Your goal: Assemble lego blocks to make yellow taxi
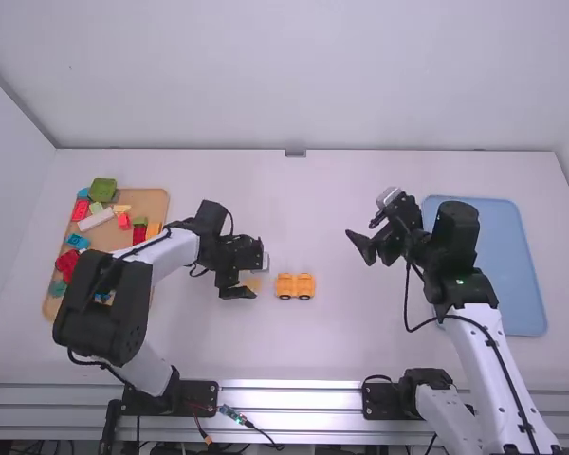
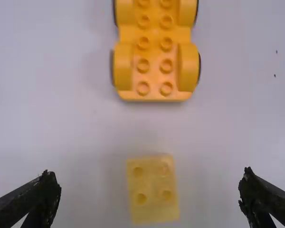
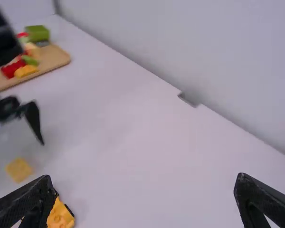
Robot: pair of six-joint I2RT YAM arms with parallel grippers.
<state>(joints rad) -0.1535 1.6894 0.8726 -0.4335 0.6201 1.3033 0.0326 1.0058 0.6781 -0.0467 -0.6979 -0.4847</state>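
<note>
Taxi base [image 1: 295, 286], wheels down and studs up, on the white surface [image 1: 313, 351]. Yellow block [image 2: 153, 190] near one end, between the left gripper's [image 1: 250, 278] parted fingers, touching neither. Right gripper [image 1: 360, 231] beyond the base, fingers spread, empty.

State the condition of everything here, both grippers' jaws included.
Left gripper, jaws open
Right gripper, jaws open
Wheeled base, upright, studs up
Small yellow block, loose, studs up, apart from the base
Wooden board, flat, holding assorted blocks
Blue tray, lying flat
</note>
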